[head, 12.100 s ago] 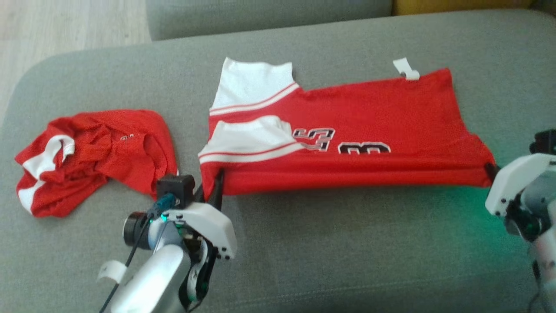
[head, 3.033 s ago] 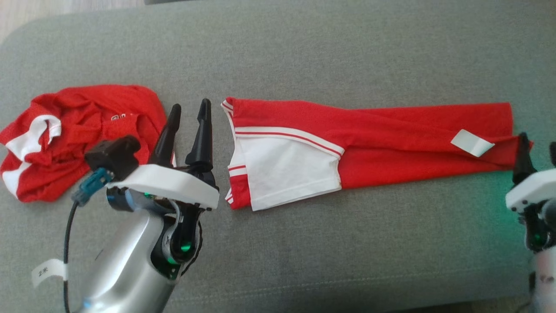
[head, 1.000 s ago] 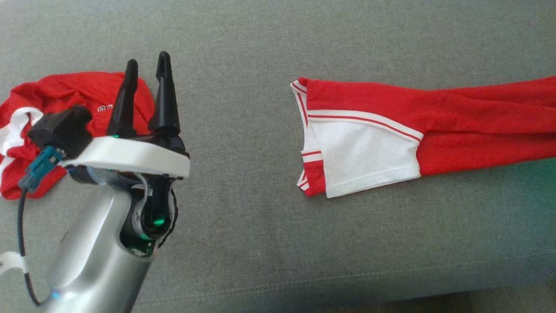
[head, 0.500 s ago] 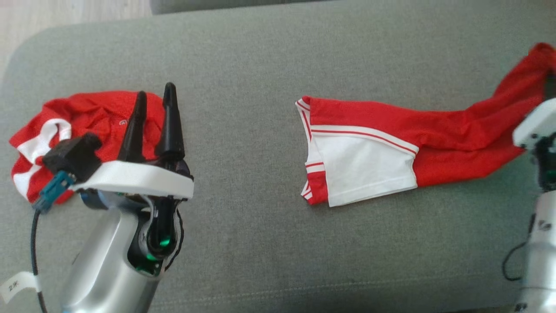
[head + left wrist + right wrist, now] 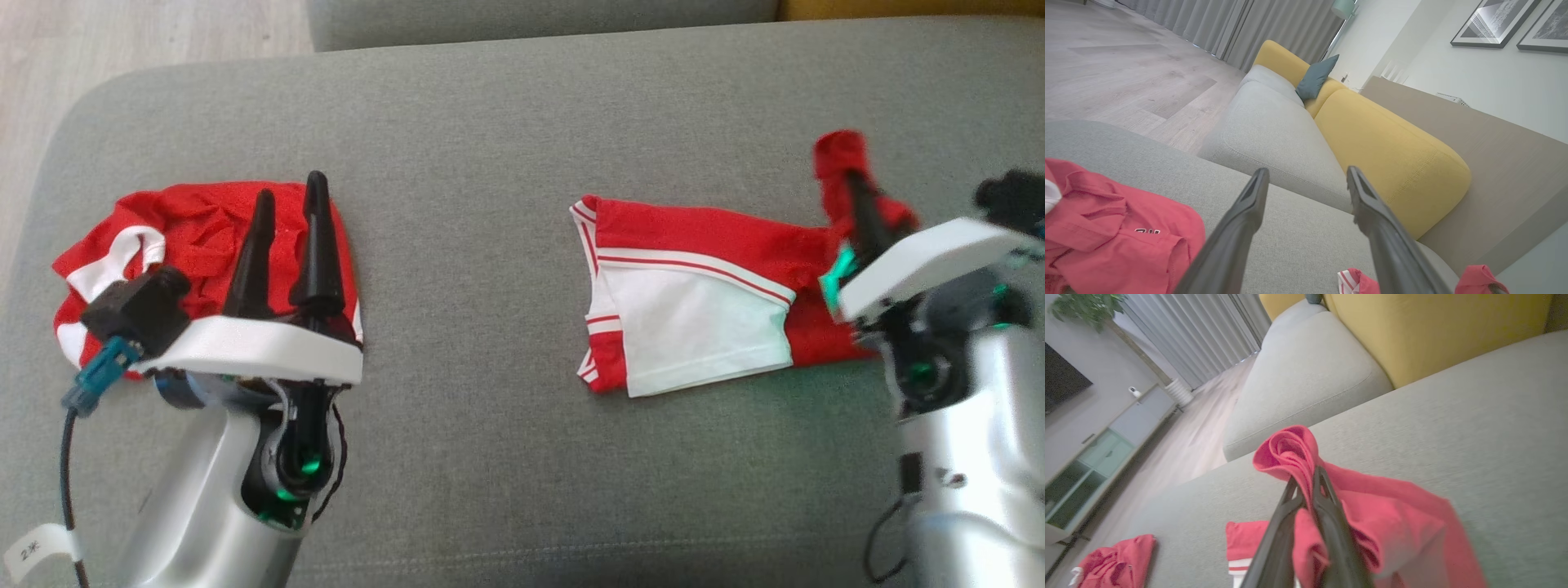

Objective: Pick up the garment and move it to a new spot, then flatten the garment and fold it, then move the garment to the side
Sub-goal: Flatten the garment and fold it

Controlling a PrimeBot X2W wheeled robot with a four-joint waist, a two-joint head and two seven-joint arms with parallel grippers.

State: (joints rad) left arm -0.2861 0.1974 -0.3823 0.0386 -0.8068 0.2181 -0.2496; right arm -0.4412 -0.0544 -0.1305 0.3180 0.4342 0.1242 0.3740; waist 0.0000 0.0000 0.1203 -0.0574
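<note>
Right gripper (image 5: 856, 181): clenched, its two dark fingers pressed together on one end of the red jersey (image 5: 702, 237), with cloth pinched between them.
Grip detail: in the right wrist view the gripper (image 5: 1305, 478) has a rolled bunch of red fabric bulging just above its fingertips, and more of the jersey (image 5: 1392, 506) drapes down both sides of the fingers.
Held end: raised off the cushion and bent back over the rest of the garment. It is the end farthest from the white sleeve (image 5: 694, 327).
Jersey position: right half of the grey sofa cushion (image 5: 490, 163). The sleeve end lies flat, a narrow folded strip with red-and-white trim facing the robot's left.
Left gripper (image 5: 291, 188): released, with the fingers spread wide and nothing between them.
Left gripper, wrist view: the open fingers (image 5: 1249, 212) point across the cushion toward a yellow sofa back (image 5: 1388, 143), clear of any cloth, and a corner of the jersey (image 5: 1355, 281) peeks in at the bottom edge.
Crumpled red garment (image 5: 196, 229): a loose heap with white bands at the cushion's left end, well apart from the jersey. In the head view the left gripper's fingers overlap it, but I cannot tell contact from there.
Same heap elsewhere: lower left in the left wrist view (image 5: 1106, 228) and far lower left in the right wrist view (image 5: 1114, 555).
Surroundings: wood floor (image 5: 1126, 73), a second grey seat (image 5: 1274, 126), a teal pillow (image 5: 1316, 75).
</note>
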